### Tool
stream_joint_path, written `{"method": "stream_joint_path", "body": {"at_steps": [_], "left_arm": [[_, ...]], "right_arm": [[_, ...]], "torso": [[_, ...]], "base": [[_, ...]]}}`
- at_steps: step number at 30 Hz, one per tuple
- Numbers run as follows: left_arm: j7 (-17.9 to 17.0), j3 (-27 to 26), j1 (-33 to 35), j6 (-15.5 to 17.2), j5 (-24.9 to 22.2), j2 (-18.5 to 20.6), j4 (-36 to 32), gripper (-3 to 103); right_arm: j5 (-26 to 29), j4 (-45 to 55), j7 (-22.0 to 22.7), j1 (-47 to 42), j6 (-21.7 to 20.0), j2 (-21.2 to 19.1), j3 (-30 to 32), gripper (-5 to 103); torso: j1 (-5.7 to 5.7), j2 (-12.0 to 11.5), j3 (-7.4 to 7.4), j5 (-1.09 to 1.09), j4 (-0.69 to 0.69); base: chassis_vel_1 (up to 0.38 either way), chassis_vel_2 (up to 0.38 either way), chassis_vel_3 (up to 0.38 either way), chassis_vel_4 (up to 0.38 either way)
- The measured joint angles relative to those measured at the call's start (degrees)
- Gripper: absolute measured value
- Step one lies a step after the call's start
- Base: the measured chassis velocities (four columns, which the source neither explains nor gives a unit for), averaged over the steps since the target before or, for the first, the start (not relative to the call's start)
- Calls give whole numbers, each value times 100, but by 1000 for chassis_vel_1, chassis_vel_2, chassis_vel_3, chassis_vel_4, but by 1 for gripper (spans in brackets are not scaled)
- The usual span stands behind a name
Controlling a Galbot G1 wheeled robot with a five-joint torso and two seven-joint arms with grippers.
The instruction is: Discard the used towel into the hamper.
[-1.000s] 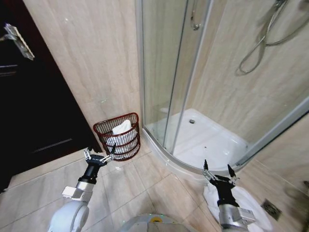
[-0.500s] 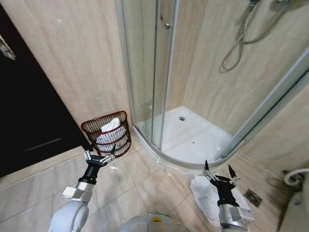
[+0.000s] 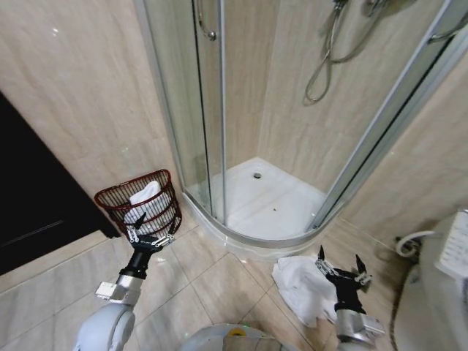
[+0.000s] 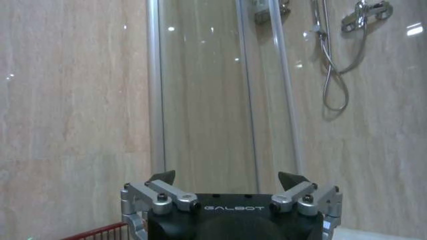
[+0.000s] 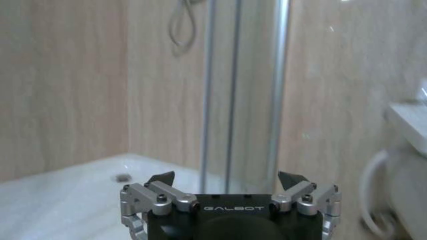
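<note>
A white towel (image 3: 301,284) lies crumpled on the tiled floor (image 3: 212,281) at about 5 o'clock in the head view, just beside the right gripper (image 3: 341,265), whose jaws stand wide and hold nothing. The basket (image 3: 140,205), with white cloth inside, sits at 9 o'clock against the wall beside the shower stall (image 3: 256,197), with the left gripper (image 3: 151,232), jaws also wide and empty, raised just in front of it.
</note>
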Motion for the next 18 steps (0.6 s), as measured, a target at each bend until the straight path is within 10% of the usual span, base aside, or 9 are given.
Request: {"method": "stream_joint_path", "body": {"at_steps": [13, 18], "left_arm": [[-53, 66, -4, -41, -2, -60, 55, 100], [-57, 172, 29, -41, 78, -137, -11, 100]], "right_arm": [[1523, -930, -717, 160, -695, -822, 499, 100], [1771, -1192, -1100, 368, -1600, -1198, 257, 100]], "torso": [[0, 5, 6, 1, 2], [0, 7, 7, 2, 3]], "base": [[0, 0, 0, 0], [0, 0, 0, 0]]}}
